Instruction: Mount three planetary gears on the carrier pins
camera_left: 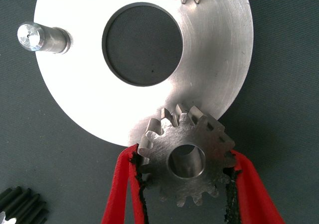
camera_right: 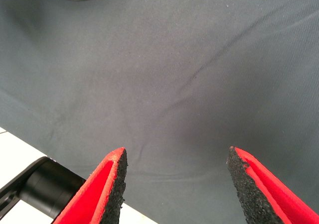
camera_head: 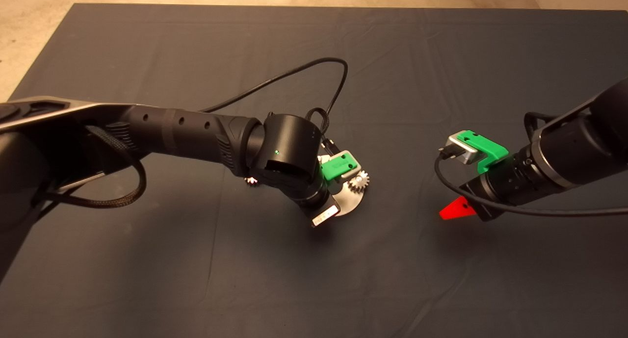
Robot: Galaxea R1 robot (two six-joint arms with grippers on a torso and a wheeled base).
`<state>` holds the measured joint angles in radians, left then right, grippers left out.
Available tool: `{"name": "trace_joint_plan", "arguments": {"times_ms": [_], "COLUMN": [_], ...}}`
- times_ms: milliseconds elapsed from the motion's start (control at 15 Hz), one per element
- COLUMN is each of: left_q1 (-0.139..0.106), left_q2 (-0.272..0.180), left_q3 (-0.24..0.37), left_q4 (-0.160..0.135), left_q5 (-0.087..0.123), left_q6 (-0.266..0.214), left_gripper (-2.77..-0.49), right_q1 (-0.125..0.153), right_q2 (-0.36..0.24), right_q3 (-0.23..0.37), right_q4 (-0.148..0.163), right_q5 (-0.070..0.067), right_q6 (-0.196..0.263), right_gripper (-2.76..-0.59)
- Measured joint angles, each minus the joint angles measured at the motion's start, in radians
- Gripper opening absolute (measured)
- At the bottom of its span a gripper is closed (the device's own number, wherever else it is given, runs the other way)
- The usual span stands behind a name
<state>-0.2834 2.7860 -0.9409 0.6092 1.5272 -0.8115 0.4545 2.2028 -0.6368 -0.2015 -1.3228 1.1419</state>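
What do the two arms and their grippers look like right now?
Both arms are black and tubular with ribbed joints. The left arm carries a looping black cable, a braided hose and a small green light. Each wrist has a green bracket. The left gripper and right gripper have red fingers with rough black pads.

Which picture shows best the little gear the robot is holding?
The left wrist view: the held gear sits low in the picture, pinched between the left end effector's red fingers at the disc's edge. In the head view the arm hides it. The right wrist view shows mostly mat, and a sliver of disc.
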Motion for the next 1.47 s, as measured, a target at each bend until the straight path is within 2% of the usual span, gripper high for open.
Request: {"name": "trace_joint_plan", "arguments": {"times_ms": [1000, 1133, 1333, 1467], "left_q1": [0.004, 0.007, 0.036, 0.039], "left_q2": [0.004, 0.004, 0.001, 0.001], "left_q3": [-0.001, 0.0, -0.009, -0.009], "left_q4": [0.004, 0.01, 0.034, 0.034], "left_q5": [0.0, -0.002, -0.004, -0.005], "left_q6": [-0.008, -0.009, -0.01, -0.01], "left_gripper": [-2.67, -2.67, -2.67, -2.67], "right_q1": [0.0, 0.0, 0.0, 0.0], "right_q2": [0.0, 0.0, 0.0, 0.0], "right_q3": [0.0, 0.0, -0.001, -0.001], "right_q4": [0.0, 0.0, 0.0, 0.0], "right_q5": [0.001, 0.0, -0.002, -0.001], "right_q6": [0.0, 0.0, 0.0, 0.0], "right_gripper": [-1.89, -1.89, -1.89, -1.89]}}
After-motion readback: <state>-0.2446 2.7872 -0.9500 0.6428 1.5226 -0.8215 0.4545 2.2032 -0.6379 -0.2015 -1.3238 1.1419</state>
